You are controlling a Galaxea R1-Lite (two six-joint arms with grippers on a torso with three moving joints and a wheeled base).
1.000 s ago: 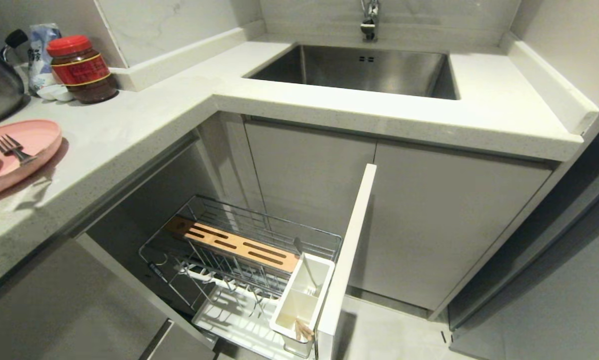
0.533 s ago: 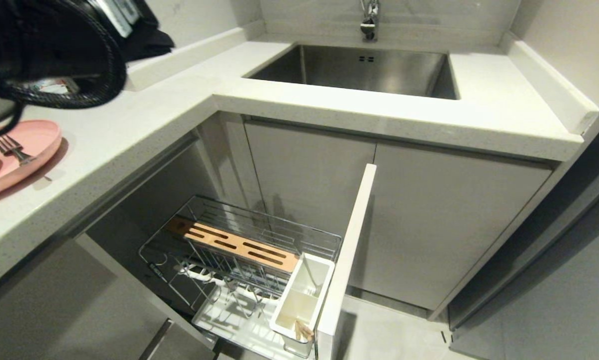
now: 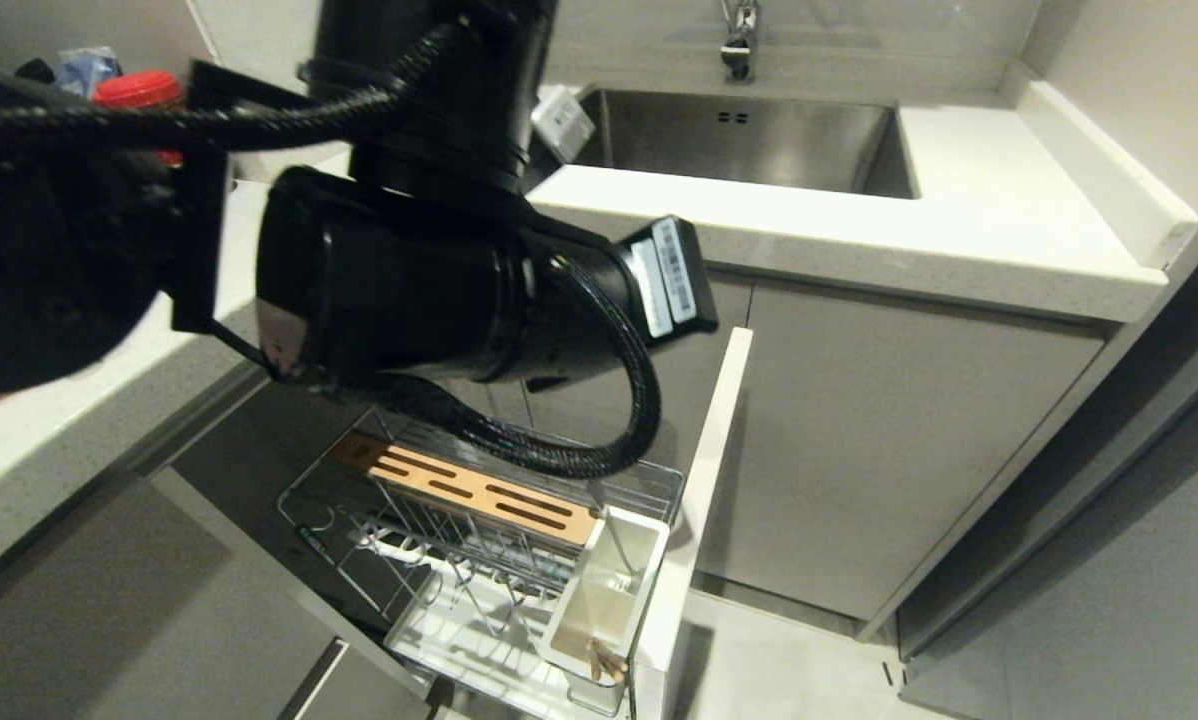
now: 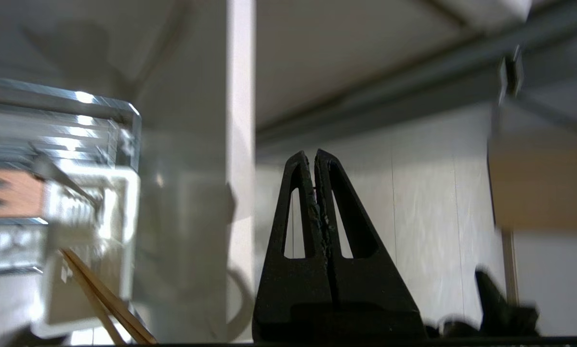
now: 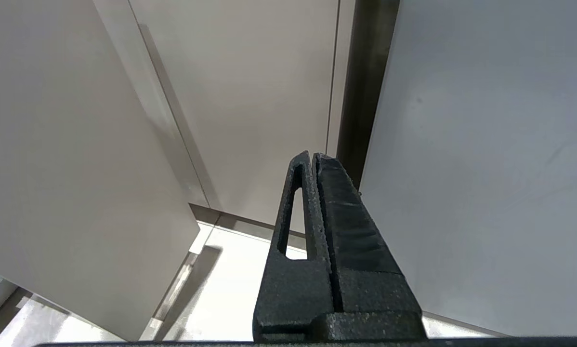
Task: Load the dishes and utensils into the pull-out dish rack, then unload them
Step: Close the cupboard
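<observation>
Chopsticks (image 3: pixel 607 660) and cutlery (image 3: pixel 611 535) in cutlery box (image 3: pixel 599 612).

The robot arm (image 3: pixel 409 270) was black, with a black cable. The dish rack (image 3: pixel 519 470) was shiny silver wire. Its wooden strip (image 3: pixel 464 490) was light brown with dark slots. The cutlery box (image 3: pixel 609 590) and front panel (image 3: pixel 699 480) were white. The chopsticks (image 4: pixel 108 301) were pale brown. The jar lid (image 3: pixel 139 90) was red.
</observation>
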